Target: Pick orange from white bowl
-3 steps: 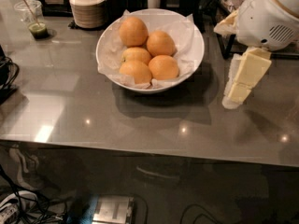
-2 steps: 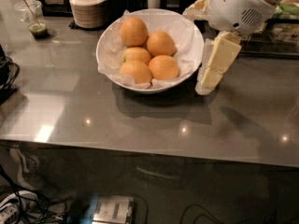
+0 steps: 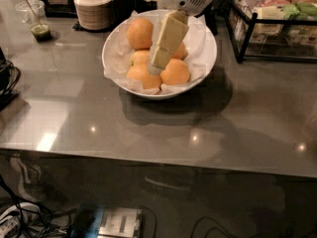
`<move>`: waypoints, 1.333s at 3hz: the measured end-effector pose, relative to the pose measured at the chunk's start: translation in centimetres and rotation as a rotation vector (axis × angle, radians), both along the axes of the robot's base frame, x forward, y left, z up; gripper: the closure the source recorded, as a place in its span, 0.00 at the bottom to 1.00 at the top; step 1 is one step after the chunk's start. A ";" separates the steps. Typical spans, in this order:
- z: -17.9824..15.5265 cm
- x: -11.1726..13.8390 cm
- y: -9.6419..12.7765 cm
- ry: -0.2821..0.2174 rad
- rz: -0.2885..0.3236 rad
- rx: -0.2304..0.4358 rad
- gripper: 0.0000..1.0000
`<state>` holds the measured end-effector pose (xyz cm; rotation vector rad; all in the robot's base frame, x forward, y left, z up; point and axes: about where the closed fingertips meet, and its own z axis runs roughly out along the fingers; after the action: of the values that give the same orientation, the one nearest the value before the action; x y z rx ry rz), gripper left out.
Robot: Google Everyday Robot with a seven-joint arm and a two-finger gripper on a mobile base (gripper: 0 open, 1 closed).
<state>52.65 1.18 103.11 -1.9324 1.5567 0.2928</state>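
The hand (image 3: 158, 64) is held tilted over the middle of the white bowl (image 3: 159, 94), with its cream tip pointing down towards the oranges. The hand is open, but whether any fruit is touched cannot be told. Five round, smooth, evenly orange-yellow fruits are seen on crumpled white paper (image 3: 199, 33) in the bowl, one partly hidden behind the hand. The bowl is set on the grey counter (image 3: 223, 128), with a stack of ribbed cups (image 3: 93, 11) behind it.
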 end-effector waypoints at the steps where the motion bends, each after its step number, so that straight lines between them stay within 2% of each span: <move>1: 0.1 2.9 3.7 -0.008 -0.002 0.031 0.00; 2: -0.9 6.7 5.4 0.003 -0.055 0.021 0.00; 3: -1.9 10.5 4.9 0.005 -0.157 0.000 0.00; 4: -2.4 13.1 3.4 -0.009 -0.260 -0.020 0.00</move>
<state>65.76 4.53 100.66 -1.7177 1.7868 0.1576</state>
